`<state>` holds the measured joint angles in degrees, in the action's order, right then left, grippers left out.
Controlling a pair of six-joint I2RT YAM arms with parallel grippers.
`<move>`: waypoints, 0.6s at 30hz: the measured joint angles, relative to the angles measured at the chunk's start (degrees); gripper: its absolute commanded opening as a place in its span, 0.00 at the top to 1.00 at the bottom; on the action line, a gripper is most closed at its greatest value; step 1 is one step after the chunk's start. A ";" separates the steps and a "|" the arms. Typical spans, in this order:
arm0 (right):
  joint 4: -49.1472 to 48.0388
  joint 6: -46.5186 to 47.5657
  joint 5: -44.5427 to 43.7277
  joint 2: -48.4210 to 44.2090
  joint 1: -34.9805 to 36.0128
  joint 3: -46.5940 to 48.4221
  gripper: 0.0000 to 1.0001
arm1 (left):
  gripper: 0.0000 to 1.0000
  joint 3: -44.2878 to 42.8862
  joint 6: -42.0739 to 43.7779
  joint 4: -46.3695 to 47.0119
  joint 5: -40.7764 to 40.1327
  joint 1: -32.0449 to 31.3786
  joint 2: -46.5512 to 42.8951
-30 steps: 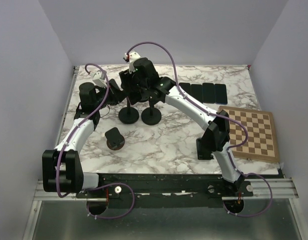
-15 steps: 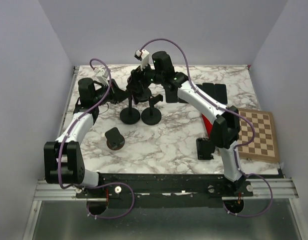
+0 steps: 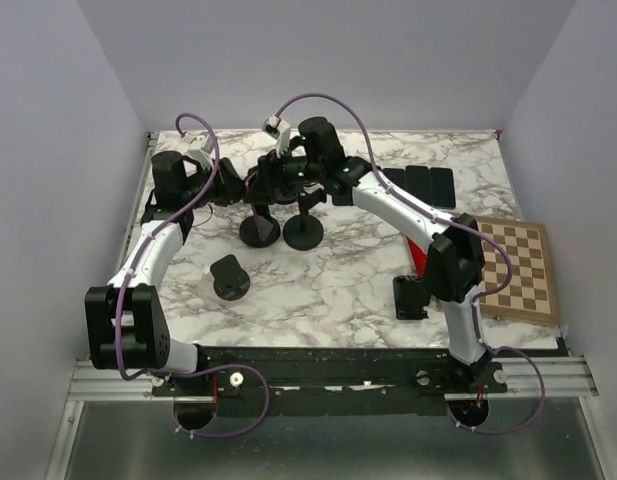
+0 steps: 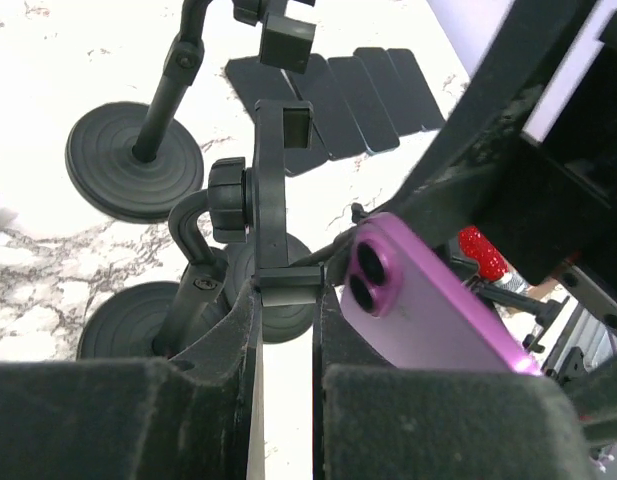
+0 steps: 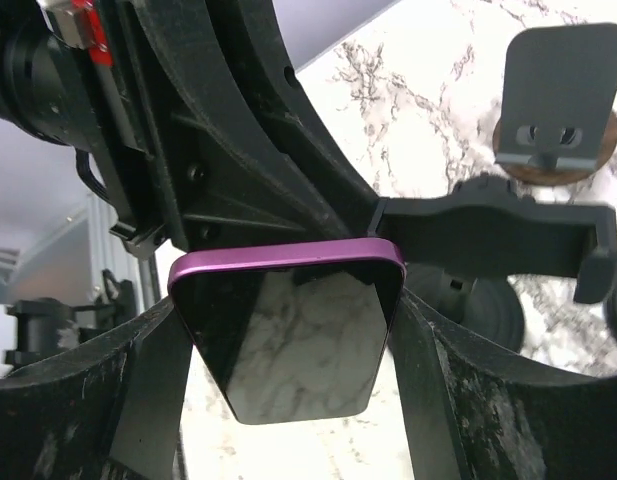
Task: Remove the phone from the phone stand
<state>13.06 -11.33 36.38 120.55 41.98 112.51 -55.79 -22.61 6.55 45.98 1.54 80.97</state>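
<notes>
A purple phone (image 5: 288,340) with a dark glossy screen hangs between the fingers of my right gripper (image 5: 288,352), which is shut on its two long edges. In the left wrist view the phone (image 4: 438,310) shows its back and twin lenses, just right of the black phone stand's clamp (image 4: 273,190) and apart from its face. My left gripper (image 4: 286,300) is shut on the lower foot of that clamp. From above, both grippers meet over the stand (image 3: 260,231) at the back left; the phone's purple edge shows there.
A second black stand (image 3: 304,232) rises right beside the first. A small stand on a round wooden base (image 3: 229,277) sits nearer the front. Several dark phones (image 3: 418,185) lie in a row at the back right, with a chessboard (image 3: 508,265) at the right edge.
My right wrist has turned above the stands with the phone in it, and now points left. My left arm has barely moved and is gripping the clamp.
</notes>
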 measured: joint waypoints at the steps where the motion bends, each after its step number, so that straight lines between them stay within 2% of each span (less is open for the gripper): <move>1: -0.07 -1.64 -0.66 -0.79 0.13 -0.87 0.99 | 1.00 -0.28 0.28 -1.07 -0.61 0.00 -0.22; 7: 3.65 -7.85 -10.27 -9.53 0.46 -1.95 0.99 | 1.00 -1.31 2.69 -7.96 -3.98 -0.04 -2.47; 8: 5.73 -8.02 -13.31 -11.63 0.39 -0.79 1.00 | 0.97 -1.31 2.99 -8.92 -4.57 -0.04 -2.93; 12: 10.05 -6.99 -25.99 -18.05 -0.63 3.39 0.99 | 0.69 -1.31 3.08 -12.17 -7.96 -0.04 -4.90; 16: 13.31 -4.37 -36.37 -22.43 -5.44 5.42 0.99 | 0.49 -0.50 1.97 -13.55 -10.88 -0.02 -6.78; 17: 14.10 -3.56 -38.75 -22.58 -7.37 6.08 0.99 | 0.40 0.13 1.64 -13.66 -11.67 0.02 -7.48; 18: 14.73 -2.91 -41.07 -22.53 -9.57 6.49 0.99 | 0.27 0.66 1.22 -13.94 -12.24 0.02 -8.09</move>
<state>27.79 -14.24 -4.69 98.02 32.40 119.00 -55.13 -21.39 -7.40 33.74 1.56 72.88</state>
